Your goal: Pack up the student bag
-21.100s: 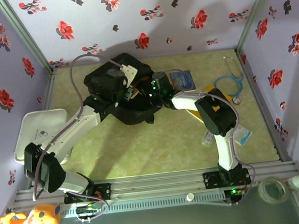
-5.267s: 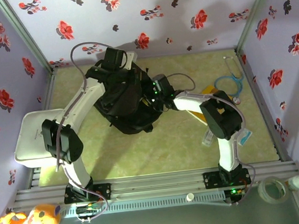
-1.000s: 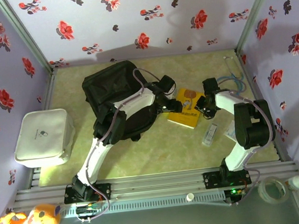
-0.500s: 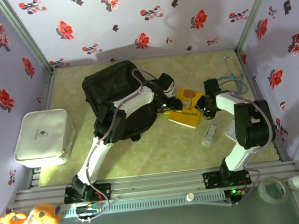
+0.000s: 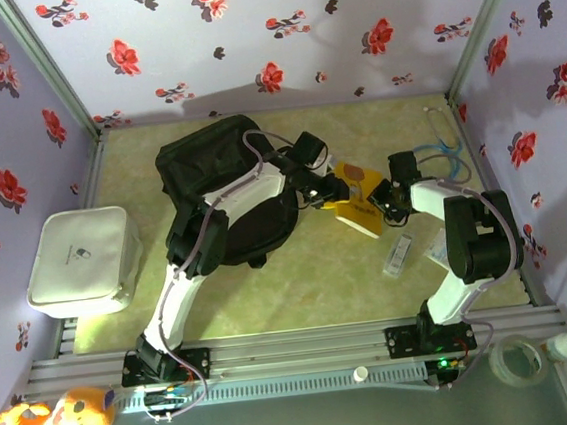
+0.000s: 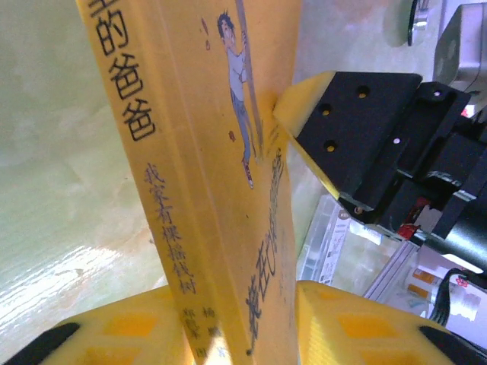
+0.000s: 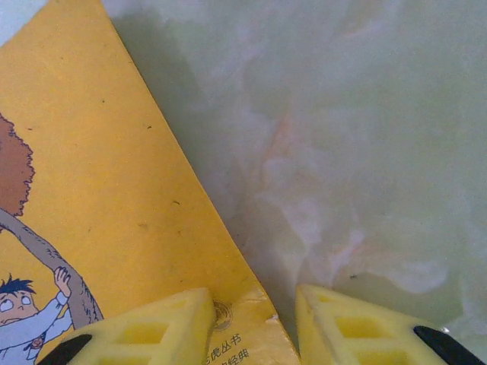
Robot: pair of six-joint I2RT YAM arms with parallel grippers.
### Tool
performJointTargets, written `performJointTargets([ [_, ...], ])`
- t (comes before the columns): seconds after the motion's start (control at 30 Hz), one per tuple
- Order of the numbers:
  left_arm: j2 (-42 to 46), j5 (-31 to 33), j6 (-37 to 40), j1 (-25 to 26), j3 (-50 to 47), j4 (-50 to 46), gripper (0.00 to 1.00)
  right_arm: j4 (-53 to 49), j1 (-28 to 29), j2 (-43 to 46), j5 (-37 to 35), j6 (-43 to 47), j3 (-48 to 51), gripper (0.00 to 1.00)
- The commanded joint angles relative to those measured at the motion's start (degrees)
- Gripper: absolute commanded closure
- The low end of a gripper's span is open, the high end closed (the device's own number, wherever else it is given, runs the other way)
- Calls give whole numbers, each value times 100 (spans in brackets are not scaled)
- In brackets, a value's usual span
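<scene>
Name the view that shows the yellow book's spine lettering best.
Left wrist: the yellow book is close up, spine lettering sharp. Top external shows it small, lettering unreadable; right wrist shows a cover corner.

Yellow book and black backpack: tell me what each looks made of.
Yellow book: paper with a smooth card cover, judging by the printed characters, the cartoon figure and the crisp, flat spine; how glossy it is stays unclear. Black backpack: soft matte woven fabric, probably nylon or polyester; it slumps and creases without shine.
</scene>
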State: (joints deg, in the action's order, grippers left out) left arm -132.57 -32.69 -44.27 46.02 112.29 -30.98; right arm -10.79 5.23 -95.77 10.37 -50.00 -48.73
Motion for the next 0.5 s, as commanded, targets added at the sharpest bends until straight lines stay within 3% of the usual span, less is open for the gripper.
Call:
performJointTargets([
  [0.0, 113, -315, -171, 118, -70, 454, 65, -140, 88, -198, 337, -97, 350, 66],
  [0.2, 89, -141, -89, 118, -119, 461, 67, 280, 109, 45, 425, -186, 555, 65],
  [0.37, 219, 203, 50, 118, -180, 464, 74, 293, 118, 72, 464, -172, 479, 65],
  [0.47, 306, 288, -18, 100, -284, 720, 83, 139, 118, 119, 432, -34, 376, 64],
])
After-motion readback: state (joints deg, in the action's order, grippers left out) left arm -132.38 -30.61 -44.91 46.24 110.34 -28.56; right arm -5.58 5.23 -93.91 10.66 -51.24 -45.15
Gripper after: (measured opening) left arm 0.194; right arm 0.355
